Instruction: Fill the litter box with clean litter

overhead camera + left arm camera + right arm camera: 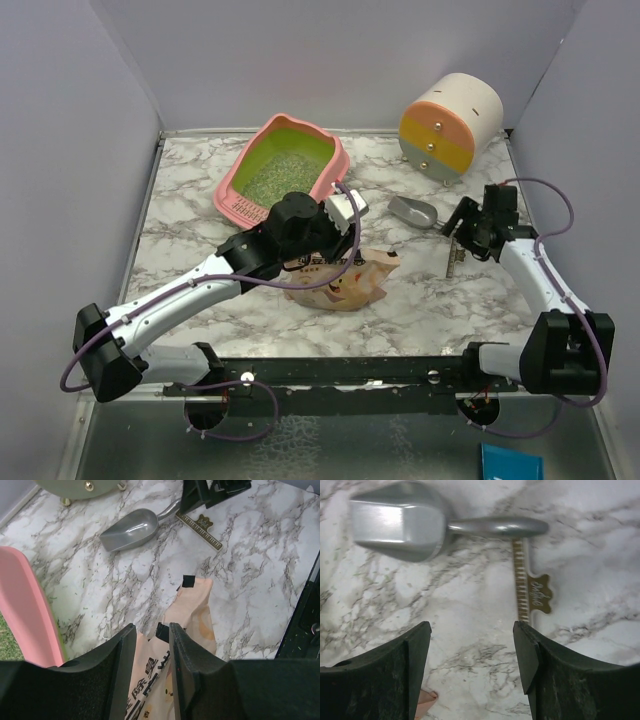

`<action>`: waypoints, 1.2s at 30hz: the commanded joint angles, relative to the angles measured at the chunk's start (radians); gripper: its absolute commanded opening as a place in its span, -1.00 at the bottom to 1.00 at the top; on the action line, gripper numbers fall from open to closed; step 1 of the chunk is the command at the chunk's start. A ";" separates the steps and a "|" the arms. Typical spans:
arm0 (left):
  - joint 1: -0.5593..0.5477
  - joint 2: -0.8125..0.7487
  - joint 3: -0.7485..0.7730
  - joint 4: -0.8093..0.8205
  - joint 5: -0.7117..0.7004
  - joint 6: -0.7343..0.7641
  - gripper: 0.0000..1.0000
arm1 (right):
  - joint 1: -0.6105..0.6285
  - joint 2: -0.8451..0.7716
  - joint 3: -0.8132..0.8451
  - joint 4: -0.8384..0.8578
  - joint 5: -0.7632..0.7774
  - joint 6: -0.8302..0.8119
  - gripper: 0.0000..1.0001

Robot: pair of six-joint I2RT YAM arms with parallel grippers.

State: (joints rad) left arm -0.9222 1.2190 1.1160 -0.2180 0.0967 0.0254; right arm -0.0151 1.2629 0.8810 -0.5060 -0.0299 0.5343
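Observation:
The pink litter box (238, 190) stands at the back left of the table, with pale green clean litter (278, 176) spread inside it. Its pink rim (25, 610) fills the left edge of the left wrist view. A beige-orange pouch (345, 282) stands upright in front of the box. My left gripper (152, 630) hovers just over the pouch (192, 612), jaws a little apart, and the pouch's print shows through the gap. My right gripper (472, 630) stands open over bare marble, near the handle of a grey metal scoop (400, 522).
A brown ruler lies beside the right gripper (462, 222). The scoop (413, 211) rests right of the litter box. A round cream-orange-yellow drawer cabinet (450, 125) stands at the back right. Grey walls close in the table on three sides.

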 commanded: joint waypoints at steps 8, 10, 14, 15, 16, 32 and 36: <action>0.000 -0.002 0.007 -0.034 -0.034 -0.050 -0.33 | -0.172 0.009 -0.165 0.112 -0.003 0.111 0.24; 0.000 -0.004 0.004 -0.033 -0.033 -0.051 -0.34 | -0.172 0.029 -0.173 0.137 -0.012 0.103 0.21; -0.001 -0.006 0.000 -0.034 -0.024 -0.052 -0.35 | -0.174 0.104 -0.169 0.176 -0.012 0.095 0.14; 0.000 -0.008 -0.002 -0.035 -0.023 -0.052 -0.35 | -0.173 0.122 -0.171 0.191 -0.012 0.092 0.13; -0.001 -0.011 -0.004 -0.035 -0.024 -0.054 -0.35 | -0.174 0.135 -0.172 0.202 -0.011 0.091 0.12; 0.000 -0.018 -0.020 -0.016 -0.024 -0.088 -0.34 | -0.174 0.093 -0.268 0.290 -0.194 0.082 -0.99; 0.000 0.006 -0.009 0.007 -0.032 -0.132 -0.24 | -0.174 -0.079 -0.315 0.262 -0.298 0.060 -0.98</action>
State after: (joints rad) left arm -0.9222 1.2083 1.0969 -0.2569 0.0803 -0.0525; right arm -0.1848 1.3361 0.6197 -0.2108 -0.1902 0.6250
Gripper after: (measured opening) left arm 0.356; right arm 0.021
